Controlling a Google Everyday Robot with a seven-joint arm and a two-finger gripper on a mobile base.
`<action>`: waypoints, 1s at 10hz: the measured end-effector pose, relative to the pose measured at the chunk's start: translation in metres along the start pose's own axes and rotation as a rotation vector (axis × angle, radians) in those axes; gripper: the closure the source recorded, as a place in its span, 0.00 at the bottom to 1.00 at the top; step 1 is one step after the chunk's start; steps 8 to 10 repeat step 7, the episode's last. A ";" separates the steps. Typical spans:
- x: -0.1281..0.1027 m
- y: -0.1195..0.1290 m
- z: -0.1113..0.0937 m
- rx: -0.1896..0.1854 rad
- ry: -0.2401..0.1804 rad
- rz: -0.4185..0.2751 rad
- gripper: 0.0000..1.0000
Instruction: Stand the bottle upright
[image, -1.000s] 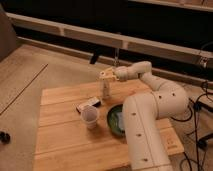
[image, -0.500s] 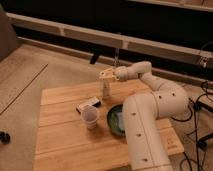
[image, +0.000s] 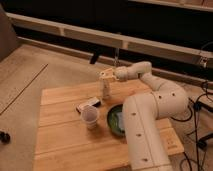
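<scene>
The bottle (image: 105, 90) is small, slim and pale, and stands upright on the wooden table (image: 65, 135) near its far edge. My gripper (image: 105, 76) is right above the bottle's top, at the end of the white arm (image: 150, 100) that reaches in from the right. I cannot tell whether the gripper touches the bottle.
A translucent plastic cup (image: 90, 117) stands near the table's middle. A flat dark-and-white rectangular object (image: 88, 105) lies just behind it. A dark green bowl (image: 116, 120) sits to the cup's right, partly hidden behind the arm. Floor and a dark wall lie beyond the table.
</scene>
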 end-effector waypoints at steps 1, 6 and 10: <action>0.000 0.000 0.000 0.000 0.000 0.000 0.20; 0.000 0.000 0.000 0.000 0.000 0.000 0.20; 0.000 0.000 0.000 0.000 0.000 0.000 0.20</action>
